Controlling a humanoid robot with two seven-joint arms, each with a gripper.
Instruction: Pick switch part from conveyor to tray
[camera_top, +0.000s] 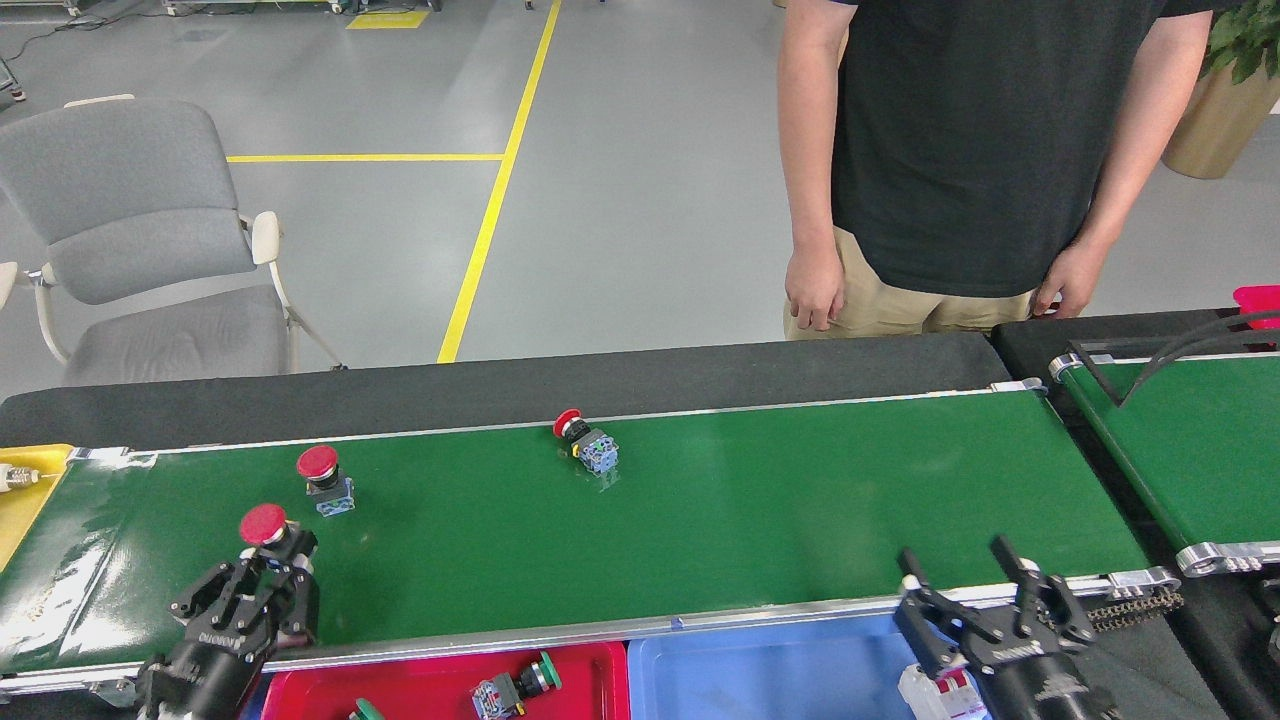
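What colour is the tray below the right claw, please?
Blue tray, under the open right claw; clearest in the head view.

Parts on the conveyor (760, 500), trays before it

Three switch parts (587, 445) sat on its left half; two trays (780, 670) lay along its near edge; a person (980, 150) stood behind.

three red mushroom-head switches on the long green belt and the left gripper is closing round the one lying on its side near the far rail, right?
Not quite. The head view does show three red mushroom-head push-button switches on the long glossy green conveyor belt, but the left gripper is around the upright nearest one, at the near left. The one lying on its side by the far rail is untouched.
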